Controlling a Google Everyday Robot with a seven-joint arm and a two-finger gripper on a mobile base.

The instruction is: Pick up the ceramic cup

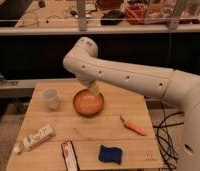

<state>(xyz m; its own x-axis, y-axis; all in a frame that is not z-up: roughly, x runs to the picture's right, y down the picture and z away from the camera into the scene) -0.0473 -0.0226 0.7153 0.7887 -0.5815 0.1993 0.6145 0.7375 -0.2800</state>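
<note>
Ceramic cup [50, 98] stands upright on the wooden table [124, 106], near the orange bowl [88, 104] but not touching it, on the side away from the carrot [133, 126]. Gripper [93, 89] hangs over the bowl's rear rim, short of the cup. Whether it is open or closed cannot be told. Judgement: approach stage, cup not yet grasped.

You have one view only. It looks down at a slant on the wooden table [113, 125] from its near side, facing the workbench [48, 27] behind, near enough that the tabletop fills the lower frame. The arm [143, 80] looms in from the picture's right. The gripper [94, 90] hangs mid-frame over the orange bowl [88, 103], with the ceramic cup [51, 98] further left.
</note>
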